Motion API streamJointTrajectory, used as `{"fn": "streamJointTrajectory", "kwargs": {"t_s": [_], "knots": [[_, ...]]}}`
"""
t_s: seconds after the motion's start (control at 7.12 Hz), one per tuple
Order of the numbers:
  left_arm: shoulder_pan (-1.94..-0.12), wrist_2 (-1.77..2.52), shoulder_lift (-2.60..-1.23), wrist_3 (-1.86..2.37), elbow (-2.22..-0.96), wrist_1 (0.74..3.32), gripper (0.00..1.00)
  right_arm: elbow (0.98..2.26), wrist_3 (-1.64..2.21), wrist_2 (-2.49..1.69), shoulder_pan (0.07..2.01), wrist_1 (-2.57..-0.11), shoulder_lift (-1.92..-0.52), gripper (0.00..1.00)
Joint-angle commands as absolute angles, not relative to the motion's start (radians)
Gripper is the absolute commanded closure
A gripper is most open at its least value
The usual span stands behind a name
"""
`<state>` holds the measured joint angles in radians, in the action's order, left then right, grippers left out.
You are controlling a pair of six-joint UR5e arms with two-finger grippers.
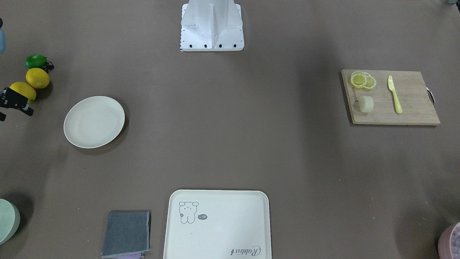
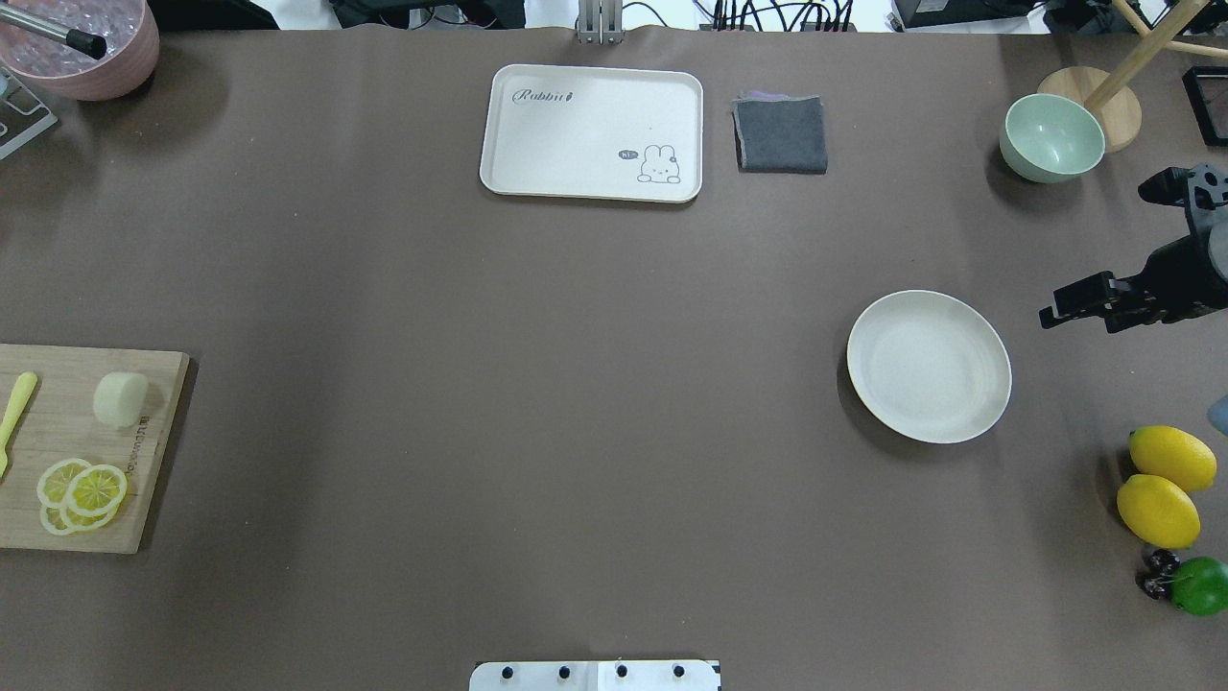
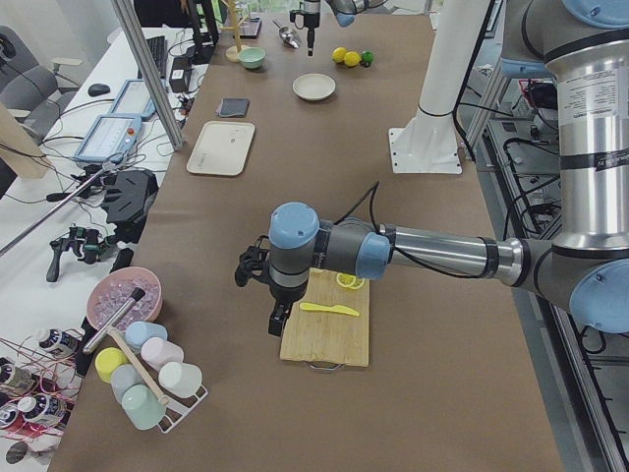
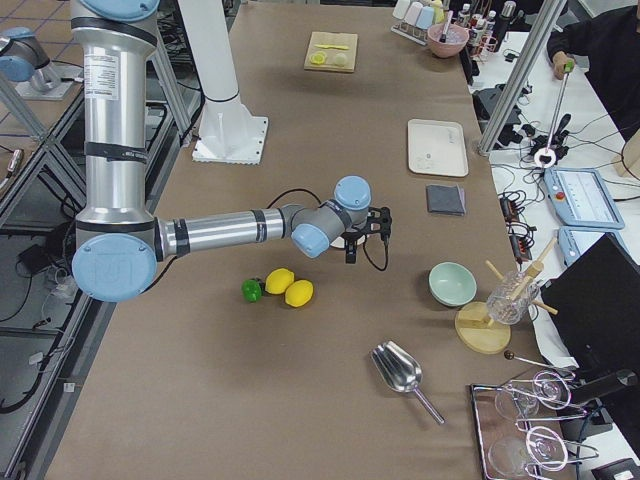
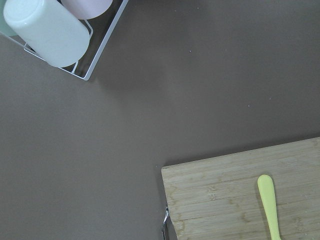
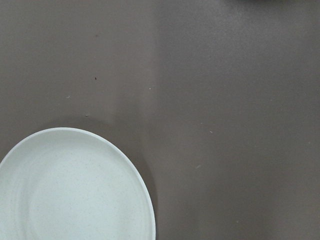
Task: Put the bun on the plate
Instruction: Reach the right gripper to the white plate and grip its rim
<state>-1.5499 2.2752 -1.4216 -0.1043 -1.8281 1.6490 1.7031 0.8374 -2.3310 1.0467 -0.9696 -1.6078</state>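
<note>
Hovering seemingly near plate (image 2: 929, 366), right pincer (image 2: 1060, 305); bun (image 2: 121, 398) distant.

A brown-covered table (image 2: 576, 403) stands beside a cluttered white desk (image 3: 39, 221).

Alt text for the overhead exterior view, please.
A small pale bun sits on a wooden cutting board at the table's left edge, beside lemon slices, far from the empty round plate on the right. The right gripper hangs just right of the plate; a cream tray and grey cloth lie at the far side.
</note>
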Motion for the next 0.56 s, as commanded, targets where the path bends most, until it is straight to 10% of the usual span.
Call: {"fn": "streamJointTrajectory", "kwargs": {"t_s": [0.0, 0.42], "knots": [[-1.549, 2.276, -1.414, -0.104, -1.828, 1.649, 0.02, 1.646, 0.903, -2.276, 0.971, -0.948, -1.559, 0.05], [-1.549, 2.276, -1.411, -0.104, -1.827, 1.660, 0.02, 1.565, 0.905, -2.276, 0.933, -0.910, -1.525, 0.12]]}}
